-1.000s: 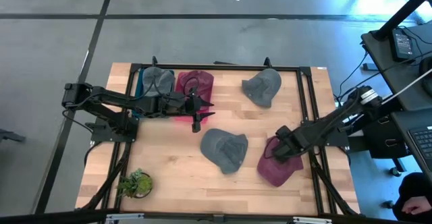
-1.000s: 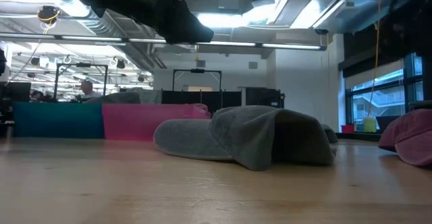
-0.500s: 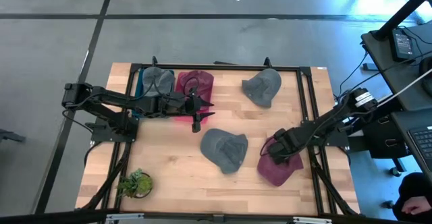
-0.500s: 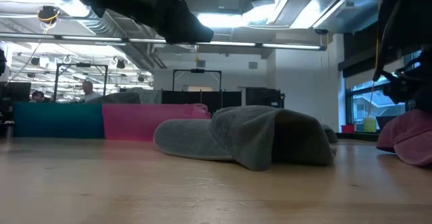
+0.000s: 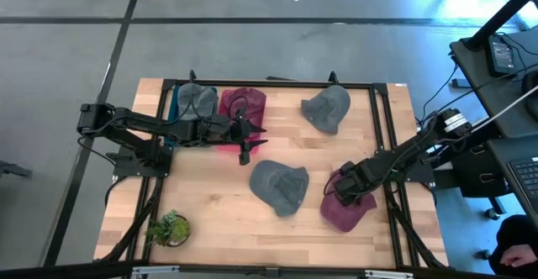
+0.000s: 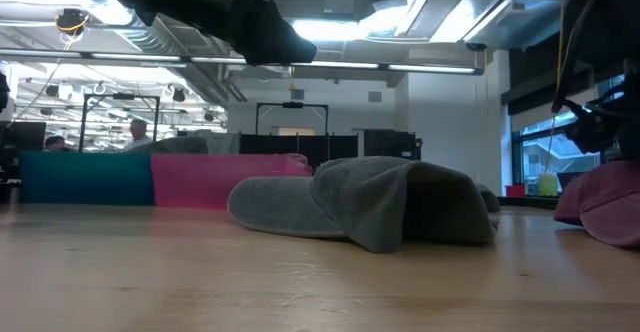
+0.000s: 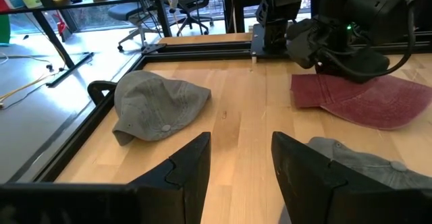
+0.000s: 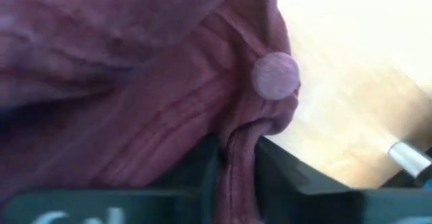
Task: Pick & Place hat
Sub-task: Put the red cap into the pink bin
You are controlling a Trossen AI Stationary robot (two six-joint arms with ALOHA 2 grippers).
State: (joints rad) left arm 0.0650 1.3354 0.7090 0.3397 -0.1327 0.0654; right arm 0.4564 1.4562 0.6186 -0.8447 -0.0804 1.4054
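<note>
Already the right end effector (image 5: 343, 188) is closing on the maroon fabric cap (image 5: 343, 207) at five o'clock; lifting and placing remain.

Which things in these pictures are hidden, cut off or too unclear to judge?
- High view: the right gripper sits on the maroon hat; its fingertips are too small to make out.
- Low view: the maroon hat is cut off by the right edge.
- Right wrist view: maroon cloth fills most of the picture, hiding part of the table.
- Left wrist view: the middle grey hat is partly hidden behind a finger.
</note>
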